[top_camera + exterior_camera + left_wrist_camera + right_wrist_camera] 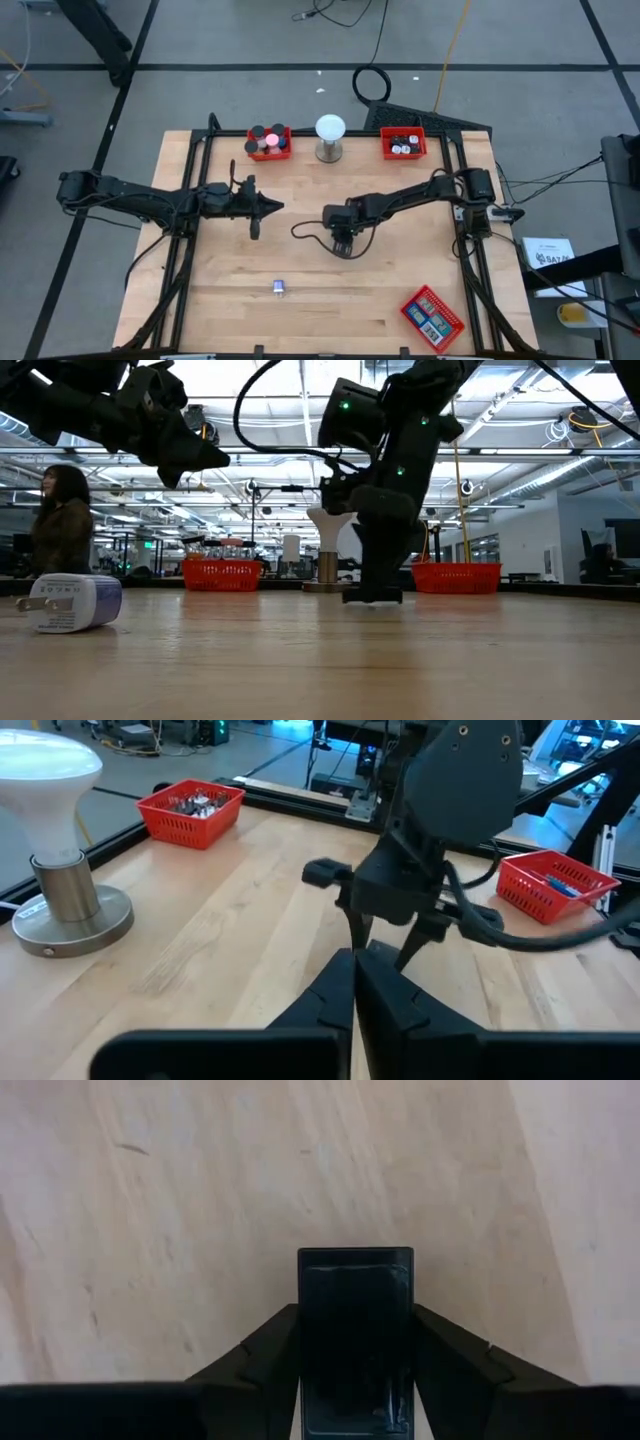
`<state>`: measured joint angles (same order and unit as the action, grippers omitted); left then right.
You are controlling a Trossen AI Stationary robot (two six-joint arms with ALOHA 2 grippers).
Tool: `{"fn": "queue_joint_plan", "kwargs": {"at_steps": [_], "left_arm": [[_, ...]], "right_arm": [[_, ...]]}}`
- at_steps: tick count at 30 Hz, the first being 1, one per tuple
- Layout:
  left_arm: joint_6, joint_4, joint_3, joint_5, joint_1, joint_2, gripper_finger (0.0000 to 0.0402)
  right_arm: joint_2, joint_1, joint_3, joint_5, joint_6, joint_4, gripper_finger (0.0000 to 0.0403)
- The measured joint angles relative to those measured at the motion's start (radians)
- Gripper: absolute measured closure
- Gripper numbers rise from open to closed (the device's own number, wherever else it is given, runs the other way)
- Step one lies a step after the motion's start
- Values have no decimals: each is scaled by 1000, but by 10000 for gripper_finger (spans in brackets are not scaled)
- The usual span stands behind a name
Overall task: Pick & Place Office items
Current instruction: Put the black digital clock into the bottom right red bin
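While left fingers (272, 206) clenched aloft, right fingers (355, 1370) clasp black block (355, 1335) mid-table (400, 270), edges far.

One wooden table (330, 290) carries three red mesh trays: one (270, 143) at upper centre-left of the high view, one (403, 144) at upper centre-right, one (432, 316) at lower right. Between the upper two stands a single white globe lamp (330, 137). Two dark arms reach in, one from each side. One small white plug block (279, 288) lies alone at lower centre, and one black rectangular block (356, 1340) sits mid-table. One person (62, 520) shows beyond the table.
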<state>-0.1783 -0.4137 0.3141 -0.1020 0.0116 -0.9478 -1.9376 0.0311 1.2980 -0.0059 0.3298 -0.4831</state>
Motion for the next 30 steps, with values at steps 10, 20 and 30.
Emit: {"fn": "queue_joint_plan", "kwargs": {"at_steps": [10, 20, 30], "left_arm": [[20, 0, 0, 0, 0, 0, 398], [16, -1, 0, -3, 1, 0, 377], [11, -1, 1, -3, 1, 0, 376]], "right_arm": [[211, 57, -1, -23, 189, -187, 248], [430, 274, -1, -23, 588, -436, 248], [471, 607, -1, -104, 1076, -550, 245]]}}
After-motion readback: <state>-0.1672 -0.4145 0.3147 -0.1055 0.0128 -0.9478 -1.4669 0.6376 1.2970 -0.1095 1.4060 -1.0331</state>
